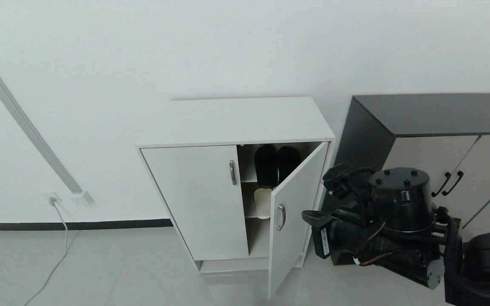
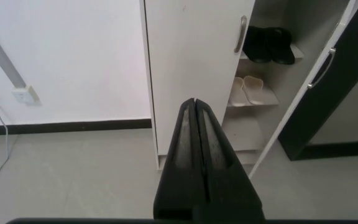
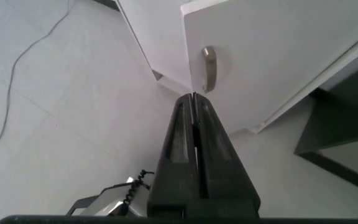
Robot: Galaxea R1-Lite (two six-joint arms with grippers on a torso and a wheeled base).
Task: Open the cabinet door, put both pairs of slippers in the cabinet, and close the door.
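The black slippers (image 1: 277, 163) and white slippers (image 1: 263, 202) are inside; the cabinet door (image 1: 296, 204) needs shutting. The left hand (image 2: 194, 102) and right hand (image 3: 194, 96) are closed, empty.

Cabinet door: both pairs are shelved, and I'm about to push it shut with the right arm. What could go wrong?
1. The right gripper, shut, points at the handle of the half-open right door; it may snag or slide off there.
2. The white slippers lie near their shelf's front edge; the door might catch them.
3. The dark cabinet stands close beside, leaving the arm little room.
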